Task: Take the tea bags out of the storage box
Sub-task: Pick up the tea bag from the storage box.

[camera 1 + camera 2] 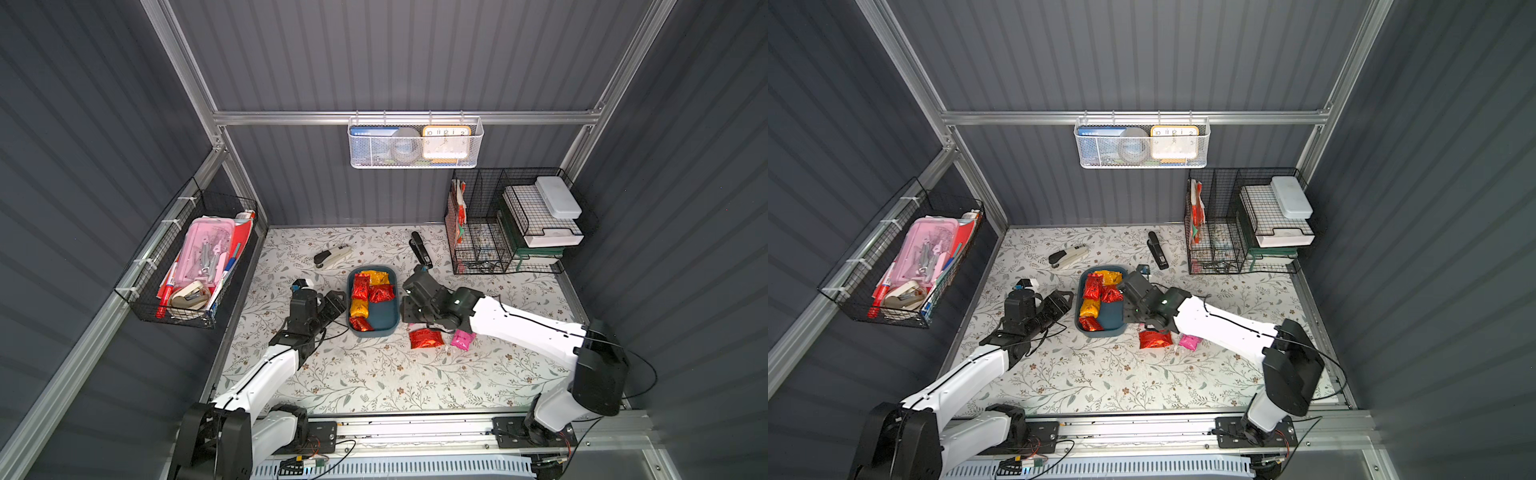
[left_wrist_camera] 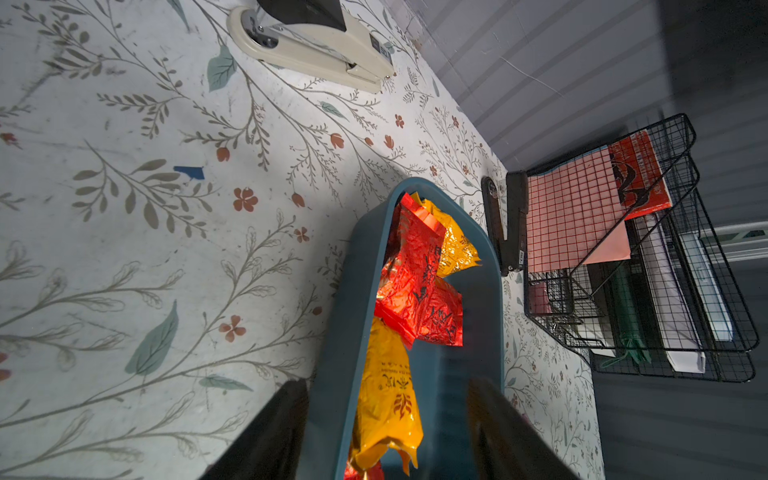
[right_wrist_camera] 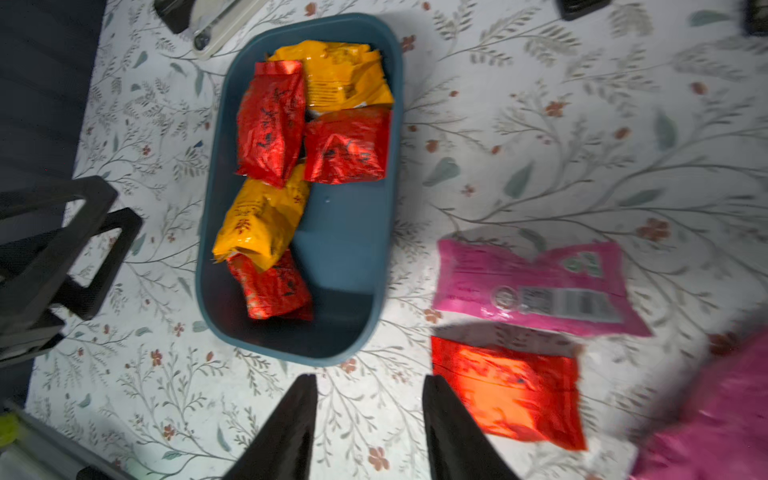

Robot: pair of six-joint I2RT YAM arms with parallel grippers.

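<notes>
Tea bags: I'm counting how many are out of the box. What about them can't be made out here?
- Pink tea bag on the table: the right arm covers part of it in both top views.
- Pink blur in the right wrist view: smeared and cut by the frame corner; unclear whether another bag.
- Red tea bag at the storage box's near end: cut by the left wrist view's edge.
- Anything under overlapping bags: hidden.

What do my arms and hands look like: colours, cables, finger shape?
The left arm and right arm have white shells, black joints and a thin black cable along each. The left hand and right hand are matte black, with flat tapered fingers; the left's show triangular cut-outs.
</notes>
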